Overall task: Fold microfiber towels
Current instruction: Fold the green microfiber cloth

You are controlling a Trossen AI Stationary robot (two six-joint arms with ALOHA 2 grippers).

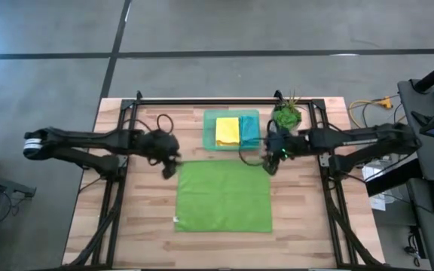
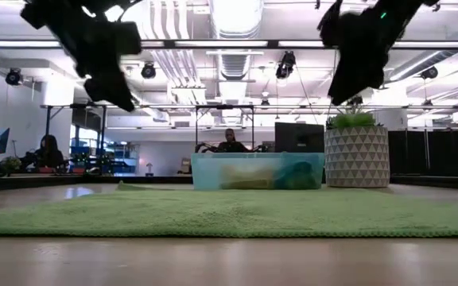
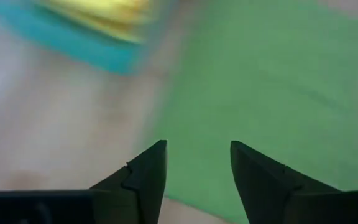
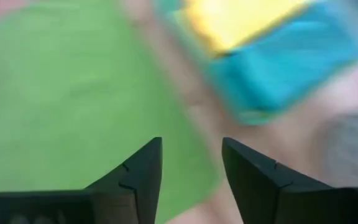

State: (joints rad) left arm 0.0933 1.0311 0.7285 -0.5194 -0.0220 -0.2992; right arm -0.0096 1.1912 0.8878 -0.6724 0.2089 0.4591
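Note:
A lime green microfiber towel (image 1: 224, 196) lies spread flat on the wooden table, also seen in the low view (image 2: 229, 210). Behind it a translucent green tray (image 1: 210, 138) holds a folded yellow towel (image 1: 227, 130) and a teal-blue towel (image 1: 250, 132). My left gripper (image 1: 169, 170) hangs above the green towel's far left corner, open, nothing between its fingers (image 3: 194, 168). My right gripper (image 1: 270, 166) hangs above the far right corner, open and empty (image 4: 191, 168). In the low view both grippers stand well above the cloth.
A potted plant (image 1: 286, 115) in a patterned pot (image 2: 356, 156) stands at the far right beside the tray. A black frame (image 1: 224, 101) borders the table. Bare wood (image 1: 224, 248) lies near the front edge. People sit in the room beyond.

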